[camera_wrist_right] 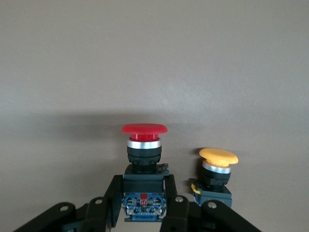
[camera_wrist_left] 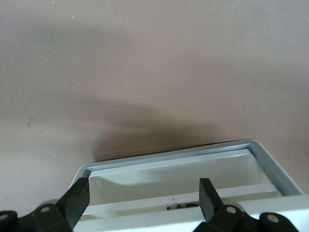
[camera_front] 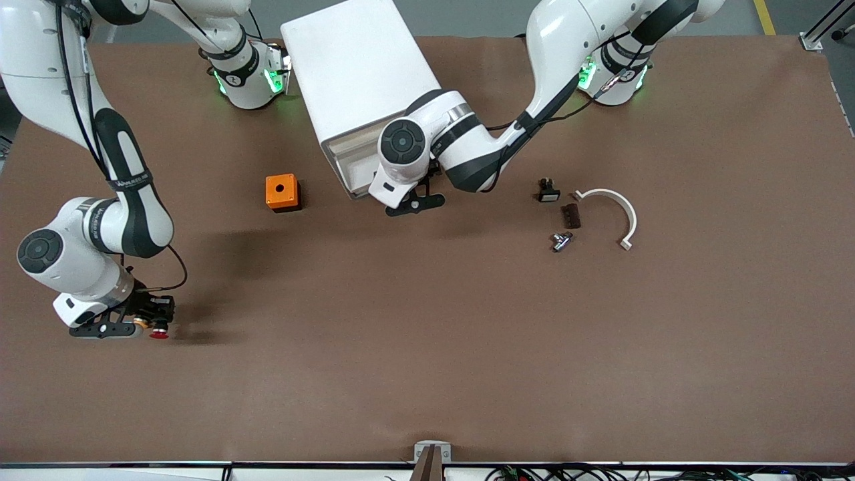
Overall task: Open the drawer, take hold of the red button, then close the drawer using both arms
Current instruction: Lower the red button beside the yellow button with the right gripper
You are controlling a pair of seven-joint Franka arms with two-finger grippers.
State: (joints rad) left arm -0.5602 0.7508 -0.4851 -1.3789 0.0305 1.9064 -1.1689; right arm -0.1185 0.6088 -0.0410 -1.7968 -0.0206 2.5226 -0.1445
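The white cabinet (camera_front: 347, 67) lies at the robots' edge of the table. Its drawer (camera_front: 349, 155) stands pulled out, and the left wrist view shows its white tray and grey rim (camera_wrist_left: 183, 153). My left gripper (camera_front: 414, 200) is open at the drawer's front, its fingers (camera_wrist_left: 77, 198) spread wide over the tray (camera_wrist_left: 143, 200). My right gripper (camera_front: 148, 323) is low over the table at the right arm's end, nearer the front camera. It is shut on the black-and-blue body of the red-capped button (camera_front: 159, 333) (camera_wrist_right: 144, 145), with the gripper (camera_wrist_right: 144, 186) holding it cap outward.
A yellow-capped button (camera_wrist_right: 218, 166) stands right beside the held one. An orange box with a hole (camera_front: 282, 192) sits beside the cabinet. Toward the left arm's end lie a small black part (camera_front: 548, 190), a dark block (camera_front: 570, 215), a metal piece (camera_front: 561, 240) and a white curved bracket (camera_front: 618, 214).
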